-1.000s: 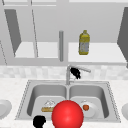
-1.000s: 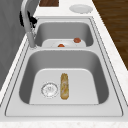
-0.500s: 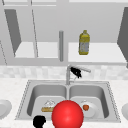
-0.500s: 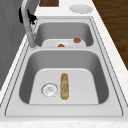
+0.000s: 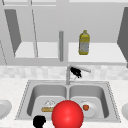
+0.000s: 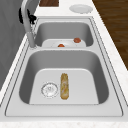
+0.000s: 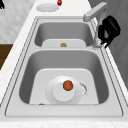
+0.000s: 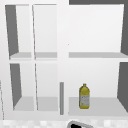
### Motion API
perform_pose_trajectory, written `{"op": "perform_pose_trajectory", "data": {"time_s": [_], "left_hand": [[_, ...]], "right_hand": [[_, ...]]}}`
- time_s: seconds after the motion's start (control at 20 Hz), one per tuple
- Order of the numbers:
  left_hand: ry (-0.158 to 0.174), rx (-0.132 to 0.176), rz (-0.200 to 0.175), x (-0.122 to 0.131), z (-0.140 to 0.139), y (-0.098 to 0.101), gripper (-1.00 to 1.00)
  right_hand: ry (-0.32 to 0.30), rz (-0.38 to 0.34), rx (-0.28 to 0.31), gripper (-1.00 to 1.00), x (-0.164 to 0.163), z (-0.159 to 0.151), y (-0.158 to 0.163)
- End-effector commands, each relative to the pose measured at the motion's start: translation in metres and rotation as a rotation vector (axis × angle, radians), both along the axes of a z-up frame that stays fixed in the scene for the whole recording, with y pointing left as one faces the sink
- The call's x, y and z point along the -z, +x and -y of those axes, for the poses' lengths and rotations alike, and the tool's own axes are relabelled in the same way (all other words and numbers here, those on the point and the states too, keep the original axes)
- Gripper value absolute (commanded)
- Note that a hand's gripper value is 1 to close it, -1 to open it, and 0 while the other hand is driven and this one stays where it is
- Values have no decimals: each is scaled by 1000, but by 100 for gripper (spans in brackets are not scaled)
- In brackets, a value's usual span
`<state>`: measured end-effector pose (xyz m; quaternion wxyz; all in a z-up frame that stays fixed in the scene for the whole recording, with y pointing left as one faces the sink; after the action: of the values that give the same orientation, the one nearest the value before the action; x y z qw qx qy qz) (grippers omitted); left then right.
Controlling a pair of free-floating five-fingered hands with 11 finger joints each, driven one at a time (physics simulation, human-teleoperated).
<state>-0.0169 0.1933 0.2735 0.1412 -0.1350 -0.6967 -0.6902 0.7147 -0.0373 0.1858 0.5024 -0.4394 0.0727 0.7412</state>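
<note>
Little is shifting between the earlier pictures and this moment: the left hand is hanging where it was, the right hand has shifted slightly, and every item in the sink is lying as before, so the work at the faucet is showing only a small change.

Up at the faucet (image 5: 75,71), the right hand (image 5: 76,72) is hovering against the underside of the spout, just right of the upright neck; from the right side it (image 7: 108,30) is showing as a dark bulk close behind the spout, its fingers looking bent downward, though whether they are actually gripping the metal I cannot tell. From the left side it (image 6: 31,18) is peeking out behind the faucet's curve.

Low at the front edge of the counter, the left hand (image 5: 39,121) is floating idle as a rounded black shape; its fingers are not making themselves out.

Around them, a large red ball (image 5: 67,115) is sitting in front of the divider between the basins and blocking part of the front view. A bread loaf (image 6: 64,85) is lying beside the drain (image 6: 49,89) in the left basin. A white plate (image 7: 64,93) is resting in the right basin with a small reddish fruit (image 7: 68,85) on it. A yellow bottle (image 8: 84,96) is standing on the cabinet shelf (image 8: 105,106) above, well apart from either hand
</note>
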Motion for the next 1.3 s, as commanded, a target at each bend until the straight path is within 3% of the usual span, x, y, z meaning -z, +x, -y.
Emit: {"op": "perform_pose_trajectory", "data": {"time_s": [0.0,0.15,0.3,1.25], "left_hand": [[0,0,0,0,0,0,0],[0,0,0,0,0,0,0],[0,0,0,0,0,0,0],[0,0,0,0,0,0,0]], "right_hand": [[0,17,89,100,18,-11,-17],[59,52,21,100,15,-23,-23],[102,53,24,100,10,-16,-19],[106,53,15,100,10,-15,-16]]}}
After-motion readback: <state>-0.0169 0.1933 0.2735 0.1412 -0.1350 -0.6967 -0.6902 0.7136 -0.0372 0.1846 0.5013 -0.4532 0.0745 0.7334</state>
